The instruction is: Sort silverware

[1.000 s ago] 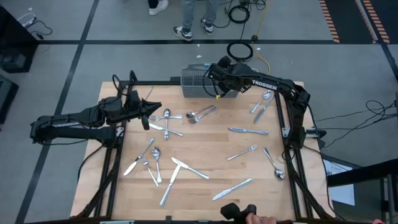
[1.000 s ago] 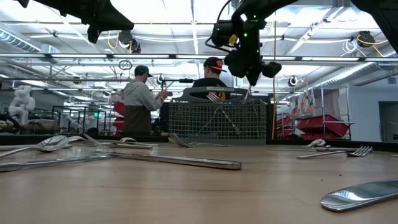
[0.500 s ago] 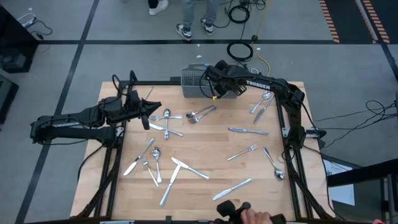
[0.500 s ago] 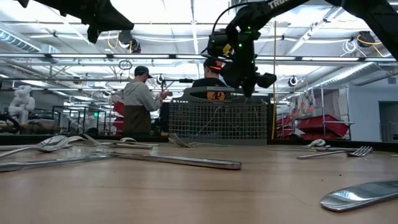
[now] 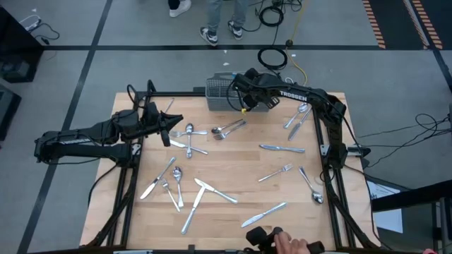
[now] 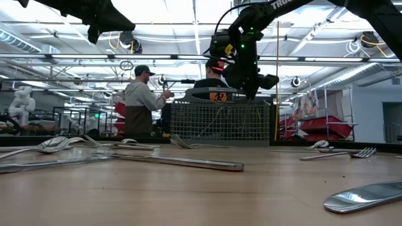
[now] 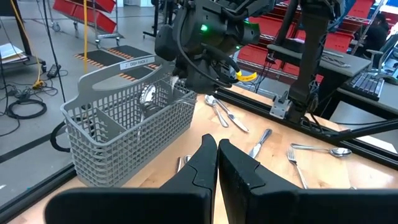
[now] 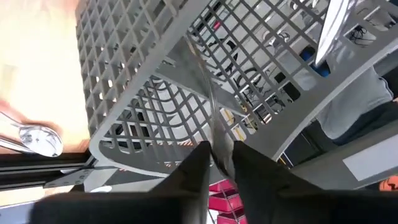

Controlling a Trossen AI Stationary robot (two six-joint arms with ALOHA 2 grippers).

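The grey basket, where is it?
In the high view the grey basket sits at the table's far edge, under the right gripper.

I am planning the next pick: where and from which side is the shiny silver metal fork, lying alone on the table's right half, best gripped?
Probably on its slim handle near mid-length, coming straight down from above. The shiny silver metal fork lies flat on the table with free space around it, so jaws can close across its narrow width.
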